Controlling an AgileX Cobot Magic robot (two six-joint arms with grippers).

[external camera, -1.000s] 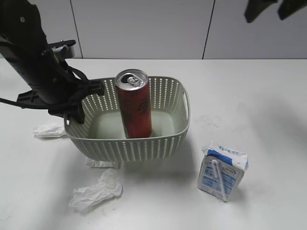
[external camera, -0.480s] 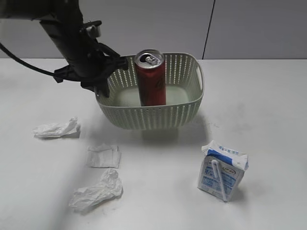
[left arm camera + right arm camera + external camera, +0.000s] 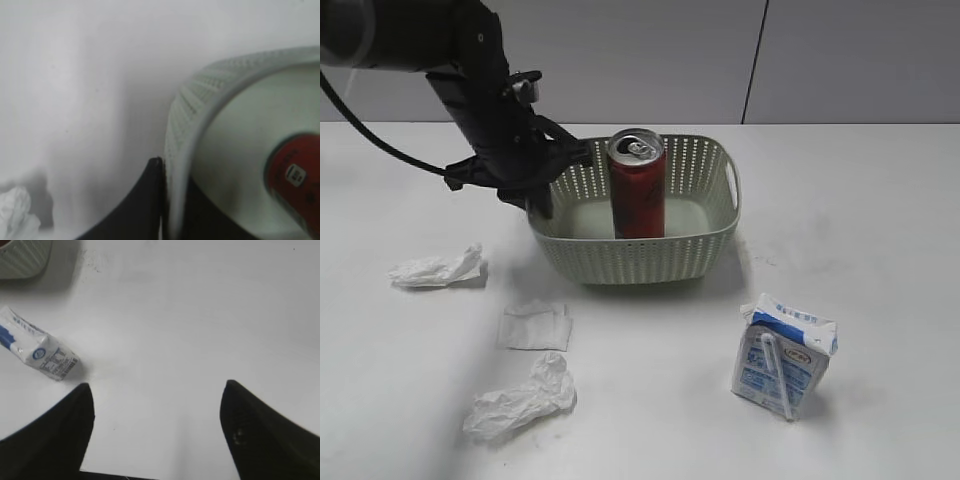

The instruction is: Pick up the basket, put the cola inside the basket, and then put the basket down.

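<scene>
- The left hand (image 3: pixel 542 190) sits at the basket (image 3: pixel 650 262) rim; its tips are hidden by the wall, so the grip can't be read.
- The left wrist view is blurred; the cola (image 3: pixel 295 182) is cut by the frame's edge.
- The right hand (image 3: pixel 157 427) shows only two dark fingers, cut off below.
- The carton (image 3: pixel 35 347) runs off the left edge.

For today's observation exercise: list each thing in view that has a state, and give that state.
basket: on the table, upright, left rim gripped
cola: upright inside basket
left gripper: shut on basket rim
right gripper: open, empty
drink carton: upright, straw attached
tissues: crumpled
</scene>
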